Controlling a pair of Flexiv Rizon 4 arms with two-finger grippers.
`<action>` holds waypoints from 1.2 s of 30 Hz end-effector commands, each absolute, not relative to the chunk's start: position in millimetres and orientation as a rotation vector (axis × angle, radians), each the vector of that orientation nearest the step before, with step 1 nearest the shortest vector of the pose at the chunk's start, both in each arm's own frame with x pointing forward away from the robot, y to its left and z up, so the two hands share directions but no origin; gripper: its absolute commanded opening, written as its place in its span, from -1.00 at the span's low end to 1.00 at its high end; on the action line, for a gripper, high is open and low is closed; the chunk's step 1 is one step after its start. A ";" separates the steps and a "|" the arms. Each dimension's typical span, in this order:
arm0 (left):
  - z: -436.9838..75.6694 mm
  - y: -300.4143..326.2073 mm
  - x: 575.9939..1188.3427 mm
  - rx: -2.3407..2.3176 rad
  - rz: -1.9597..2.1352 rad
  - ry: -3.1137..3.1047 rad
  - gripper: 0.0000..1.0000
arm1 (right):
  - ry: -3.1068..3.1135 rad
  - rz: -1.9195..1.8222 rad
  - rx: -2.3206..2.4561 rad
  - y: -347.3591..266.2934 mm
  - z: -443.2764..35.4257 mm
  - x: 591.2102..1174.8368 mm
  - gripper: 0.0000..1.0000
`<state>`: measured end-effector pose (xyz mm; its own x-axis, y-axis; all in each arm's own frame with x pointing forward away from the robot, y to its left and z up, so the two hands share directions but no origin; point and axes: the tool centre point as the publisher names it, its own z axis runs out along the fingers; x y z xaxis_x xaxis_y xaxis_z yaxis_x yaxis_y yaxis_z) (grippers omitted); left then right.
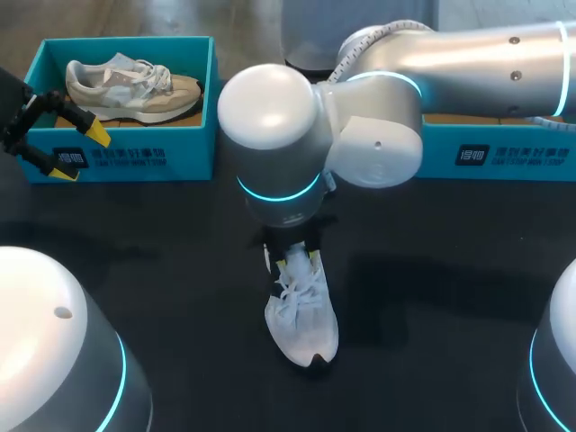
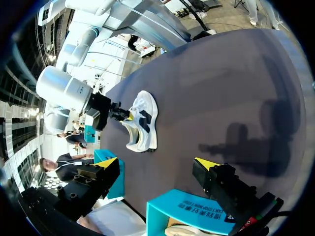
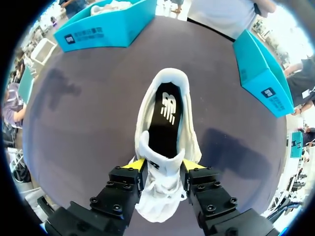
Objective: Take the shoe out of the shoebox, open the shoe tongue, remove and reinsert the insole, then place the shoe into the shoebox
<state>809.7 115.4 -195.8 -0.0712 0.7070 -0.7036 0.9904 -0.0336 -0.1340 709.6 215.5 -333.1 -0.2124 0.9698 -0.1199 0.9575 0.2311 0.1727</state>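
A white shoe (image 1: 303, 315) stands on the dark table in the middle, its toe toward the front edge. In the right wrist view its black insole (image 3: 166, 123) lies inside and its white tongue (image 3: 160, 160) is pulled up. My right gripper (image 3: 165, 164) is shut on that tongue, with a yellow tip pressed against each side; from the head view the gripper (image 1: 297, 261) sits under the big wrist. My left gripper (image 1: 81, 153) stands open and holds nothing, just in front of the teal shoebox (image 1: 126, 162) at the back left. From the left wrist, the shoe (image 2: 142, 120) lies well ahead of the open fingers (image 2: 109, 161).
A beige and grey shoe (image 1: 135, 90) lies in the back-left shoebox. A second teal box (image 1: 495, 153) stands at the back right, behind my right arm. Round robot bases (image 1: 54, 351) fill both front corners.
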 end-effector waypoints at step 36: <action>-195.9 115.6 809.7 1.781 -0.879 1.819 1.00 | 2.305 0.110 1.798 214.9 -337.7 726.4 -0.37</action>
